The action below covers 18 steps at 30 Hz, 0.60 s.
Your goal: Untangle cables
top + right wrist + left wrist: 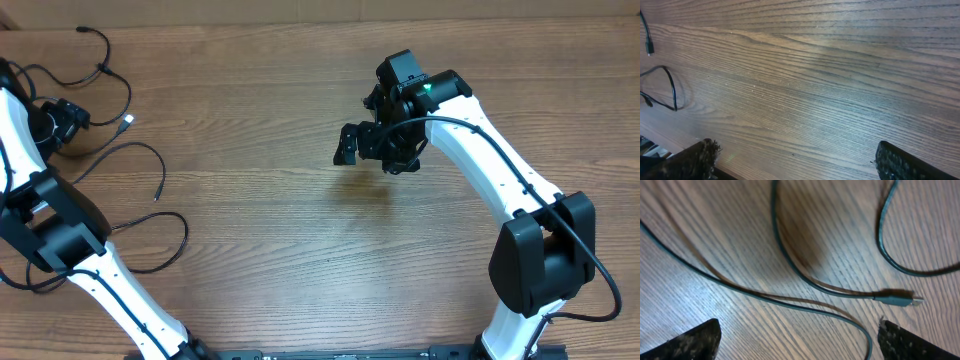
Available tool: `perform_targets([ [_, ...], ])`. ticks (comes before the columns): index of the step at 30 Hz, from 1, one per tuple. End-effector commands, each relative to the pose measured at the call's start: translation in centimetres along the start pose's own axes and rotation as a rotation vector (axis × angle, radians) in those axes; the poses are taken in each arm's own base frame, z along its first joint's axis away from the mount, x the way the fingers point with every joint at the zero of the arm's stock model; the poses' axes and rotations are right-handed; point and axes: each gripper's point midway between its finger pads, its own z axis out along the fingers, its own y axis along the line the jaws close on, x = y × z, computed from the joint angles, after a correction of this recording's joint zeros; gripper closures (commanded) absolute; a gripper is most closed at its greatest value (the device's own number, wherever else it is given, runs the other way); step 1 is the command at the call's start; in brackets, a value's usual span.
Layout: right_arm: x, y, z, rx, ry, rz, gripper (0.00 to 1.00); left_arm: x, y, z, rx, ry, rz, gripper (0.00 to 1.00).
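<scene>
Several thin black cables (110, 150) lie spread in loose loops over the left part of the wooden table. One ends in a silvery-tipped plug (127, 122). My left gripper (64, 118) hovers over them at the far left, open. In the left wrist view the cables (790, 260) curve across the wood, and the silvery plug (897, 299) lies flat. One strand passes just inside the right finger (915, 342). Nothing is gripped between the fingertips of the left gripper (800, 342). My right gripper (372, 140) hangs open over bare wood mid-table, away from the cables. In its own view the right gripper (800, 160) is empty, with cable loops (672, 90) far to the left.
The white arms and their black bases (60, 235) stand at the front left and the front right (540, 260). A thicker black wire (520, 190) runs along the right arm. The table's near edge (670, 145) shows in the right wrist view.
</scene>
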Motion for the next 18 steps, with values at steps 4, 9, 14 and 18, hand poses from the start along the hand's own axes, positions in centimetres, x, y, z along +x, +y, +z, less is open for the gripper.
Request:
perform_targets([
  [4,0.5,0.3,-1.0,0.005,-0.015,-0.015,0.00,0.6,-0.3,3.0,-0.014,0.041,-0.064,0.12],
  [9,0.5,0.3,-1.0,0.005,-0.013,-0.015,0.00,0.6,1.3,6.1,-0.089,0.056,-0.069,0.16],
  [14,0.6,0.3,-1.0,0.007,-0.010,-0.013,0.00,0.0,2.0,7.8,-0.091,0.055,-0.085,0.14],
  [18,0.6,0.3,-1.0,0.006,-0.010,-0.013,0.00,-0.5,1.8,7.8,-0.081,0.037,-0.084,0.51],
])
